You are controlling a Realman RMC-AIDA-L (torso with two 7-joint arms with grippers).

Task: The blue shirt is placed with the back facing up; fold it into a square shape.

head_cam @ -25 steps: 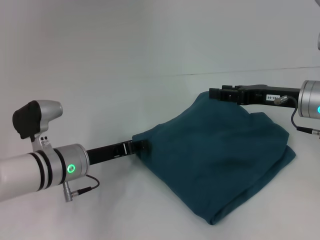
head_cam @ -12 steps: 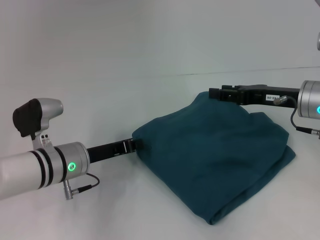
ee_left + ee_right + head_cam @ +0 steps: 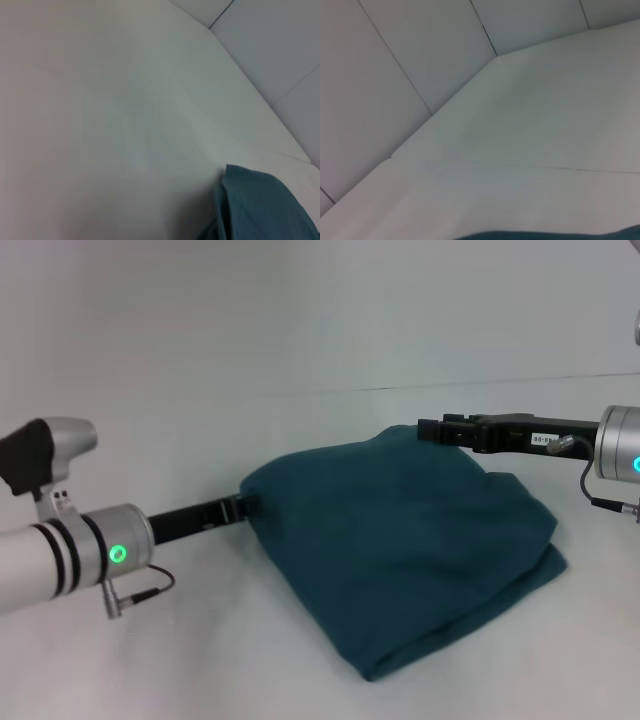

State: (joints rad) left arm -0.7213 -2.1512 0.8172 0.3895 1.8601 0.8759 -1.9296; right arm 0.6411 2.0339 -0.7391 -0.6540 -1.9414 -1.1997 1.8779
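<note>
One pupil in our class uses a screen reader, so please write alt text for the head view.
A dark teal-blue shirt, folded into a rumpled bundle, lies on a white table between two robot arms. The left gripper meets the bundle's left corner, and the right gripper reaches its far edge.

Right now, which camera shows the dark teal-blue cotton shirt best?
The head view: the whole folded dark teal-blue cotton shirt lies on the white table. The left wrist view catches only a corner; the right wrist view, a thin edge.
</note>
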